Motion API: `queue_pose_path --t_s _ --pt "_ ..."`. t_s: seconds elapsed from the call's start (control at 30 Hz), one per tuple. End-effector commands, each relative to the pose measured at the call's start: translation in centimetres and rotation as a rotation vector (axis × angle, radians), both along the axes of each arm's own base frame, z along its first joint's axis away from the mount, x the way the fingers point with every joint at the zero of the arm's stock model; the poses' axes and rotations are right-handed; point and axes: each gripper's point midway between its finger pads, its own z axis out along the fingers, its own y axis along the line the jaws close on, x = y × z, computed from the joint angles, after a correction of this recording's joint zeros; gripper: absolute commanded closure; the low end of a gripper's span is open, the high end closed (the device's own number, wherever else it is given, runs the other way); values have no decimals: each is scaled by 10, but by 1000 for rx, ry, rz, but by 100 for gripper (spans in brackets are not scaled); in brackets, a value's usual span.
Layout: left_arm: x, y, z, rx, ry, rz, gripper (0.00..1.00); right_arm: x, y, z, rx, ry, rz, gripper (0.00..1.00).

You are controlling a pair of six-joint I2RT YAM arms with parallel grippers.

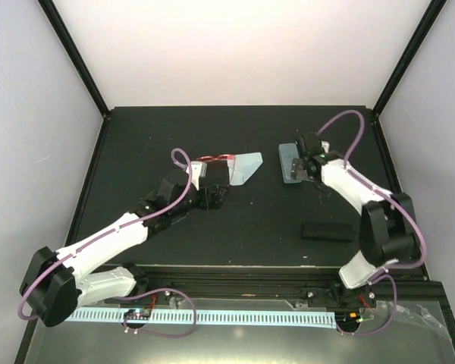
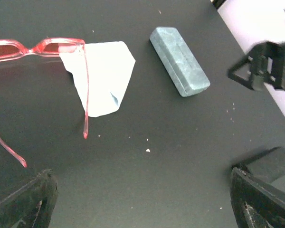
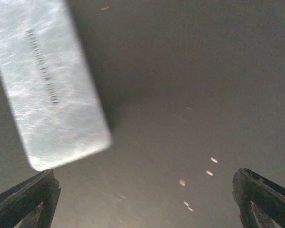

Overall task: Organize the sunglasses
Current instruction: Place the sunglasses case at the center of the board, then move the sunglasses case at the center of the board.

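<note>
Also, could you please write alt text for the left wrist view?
Red-framed sunglasses lie open on a black table, one arm crossing a light blue cleaning cloth. A closed pale blue case lies apart to the right, a black case at the lower right edge. The left gripper is open, holding nothing.

Red sunglasses point(image 2: 40, 46) partly off-frame L; in right wrist view, pale blue case point(image 3: 52, 85) blurry, top edge off-frame.

Black desk point(image 1: 258, 220), surface speckled with small pale crumbs. Light blue cloth point(image 1: 246, 168), creased, lies flat at upper centre of the overhead view. Pale blue oblong case point(image 1: 291, 164) lies just right of it, not touching. Black oblong case point(image 1: 327, 230) lies lower right, well apart from both.
</note>
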Motion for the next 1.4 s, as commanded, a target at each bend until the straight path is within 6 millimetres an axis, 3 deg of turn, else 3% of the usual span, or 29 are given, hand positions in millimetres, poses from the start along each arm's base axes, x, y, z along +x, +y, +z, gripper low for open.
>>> queue_pose_path --t_s 0.0,0.13,0.23,0.33,0.43,0.57,0.83,1.13,1.3,1.37 --pt "3 14 14 28 -69 41 1 -50 -69 7 -79 -57 -347 0" --pt "0 20 22 11 -119 48 1 -97 -114 -14 -6 -35 -537 0" --pt "-3 19 28 -6 -152 31 1 -124 -132 -31 98 -22 -639 0" --pt "-4 18 30 -15 -157 24 1 -140 -134 -45 176 -15 -693 1" --pt "-4 16 28 -18 -157 14 1 -142 -106 -61 339 16 -654 7" --pt "-1 15 25 -9 -157 16 1 -150 -68 -71 530 68 -613 9" --pt "4 10 13 11 -126 12 1 -150 -8 -47 732 39 -517 11" --pt "6 3 -9 9 -40 11 1 -152 82 -43 923 163 -306 11" --pt "4 -1 -18 -19 1 -4 2 -149 136 -26 946 184 -24 10" --pt "2 -4 -21 -41 16 -19 2 -152 145 -24 900 203 80 8"
